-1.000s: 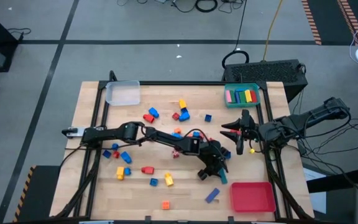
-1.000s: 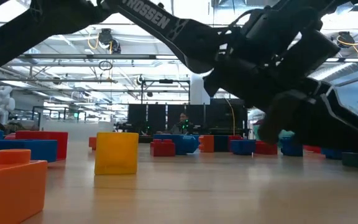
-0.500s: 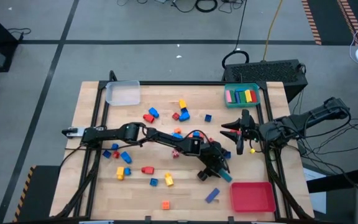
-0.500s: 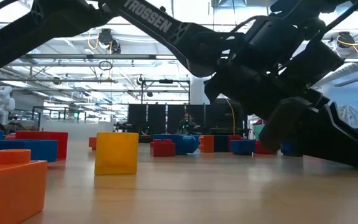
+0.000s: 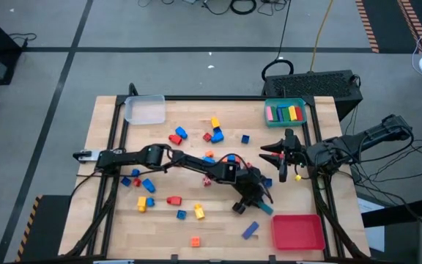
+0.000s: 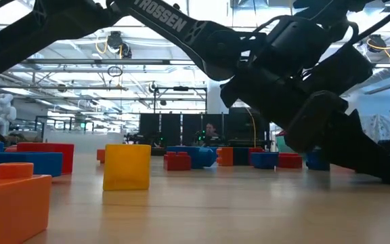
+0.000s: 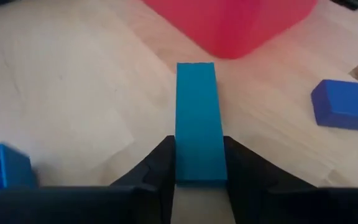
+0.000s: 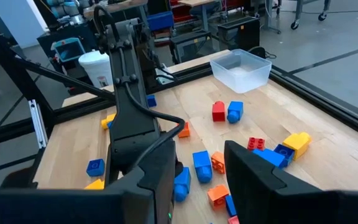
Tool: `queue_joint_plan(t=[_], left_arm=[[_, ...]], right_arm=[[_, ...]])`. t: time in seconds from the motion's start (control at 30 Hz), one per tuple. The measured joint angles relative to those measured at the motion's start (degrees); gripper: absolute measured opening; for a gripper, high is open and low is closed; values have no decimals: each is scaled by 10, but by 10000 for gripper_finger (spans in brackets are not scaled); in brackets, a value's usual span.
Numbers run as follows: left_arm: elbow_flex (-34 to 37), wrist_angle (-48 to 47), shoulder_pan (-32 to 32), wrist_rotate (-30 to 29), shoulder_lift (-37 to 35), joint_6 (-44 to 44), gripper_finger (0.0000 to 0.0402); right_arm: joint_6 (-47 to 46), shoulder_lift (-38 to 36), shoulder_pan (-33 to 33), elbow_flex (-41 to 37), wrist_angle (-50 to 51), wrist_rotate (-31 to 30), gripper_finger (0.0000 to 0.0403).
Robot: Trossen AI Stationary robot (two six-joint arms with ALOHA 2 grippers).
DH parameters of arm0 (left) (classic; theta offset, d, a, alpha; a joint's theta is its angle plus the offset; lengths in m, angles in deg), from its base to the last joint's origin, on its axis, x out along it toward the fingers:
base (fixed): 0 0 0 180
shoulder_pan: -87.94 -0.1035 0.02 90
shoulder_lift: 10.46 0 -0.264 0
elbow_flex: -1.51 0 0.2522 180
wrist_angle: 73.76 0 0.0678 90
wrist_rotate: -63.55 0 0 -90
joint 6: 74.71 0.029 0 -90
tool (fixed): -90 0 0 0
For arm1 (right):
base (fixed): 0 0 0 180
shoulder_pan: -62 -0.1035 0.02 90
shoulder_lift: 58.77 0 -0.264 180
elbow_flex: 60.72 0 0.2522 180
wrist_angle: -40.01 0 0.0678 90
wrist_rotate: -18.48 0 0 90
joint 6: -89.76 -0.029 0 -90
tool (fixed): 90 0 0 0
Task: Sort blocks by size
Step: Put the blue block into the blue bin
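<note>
From above, the left gripper (image 5: pixel 259 201) reached far across the table (image 5: pixel 108 227) toward the red tray (image 5: pixel 297 232), its fingers pinching a teal bar (image 5: pixel 265 208) just short of the tray's near corner, probably to pass it to the right gripper, because long pieces were meant to go in the teal tray. Most of the blocks (image 5: pixel 196 176) lay scattered over the middle and left of the board, a long blue bar (image 5: pixel 250 230) lay just beside the red tray, and a few coloured bars already sat in the teal tray (image 5: pixel 285 112) at the far right corner; the clear tray (image 5: pixel 145 109) held nothing visible. The right gripper (image 5: pixel 280 158) waited near the right edge. At table height, the left arm filled the right half of the picture, low over the wood, with a yellow cube (image 6: pixel 126 165) and an orange brick (image 6: pixel 12 203) in front. The left wrist camera showed the teal bar (image 7: pixel 197 121) clamped between both fingers (image 7: pixel 157 163), pointing at the red tray (image 7: pixel 229 25). The right wrist camera showed its own fingers (image 8: pixel 166 168) spread apart, holding nothing, facing the scattered blocks (image 8: pixel 229 112).
</note>
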Motion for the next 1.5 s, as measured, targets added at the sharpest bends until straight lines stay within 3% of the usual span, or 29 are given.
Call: queue_joint_plan(t=[0.1, 0.23, 0.57, 0.67, 0.93, 1.17, 1.37, 1.5], left_arm=[[1, -20, -2, -11, -14, -22, 107], [3, -83, -4, -77, -41, -37, 107], [3, -174, 16, -192, -98, -30, 107], [2, -178, 29, -220, -111, -25, 107], [1, -178, 75, -339, -139, 20, 107], [1, -169, 102, -454, -138, 60, 107], [1, -168, 104, -513, -138, 64, 107], [1, -168, 104, -515, -138, 73, 107]], right_arm=[[0, 0, 0, 0, 11, 0, 122], [-12, -2, -2, 0, 47, 3, 122], [-172, -30, -2, 0, 249, 8, 122], [-204, -27, -2, 0, 289, 41, 122], [-224, 4, -2, 0, 288, 163, 122], [-226, 54, -6, 0, 262, 199, 122], [-203, 126, -19, 0, 189, 256, 122], [-192, 157, -21, 0, 170, 259, 122]])
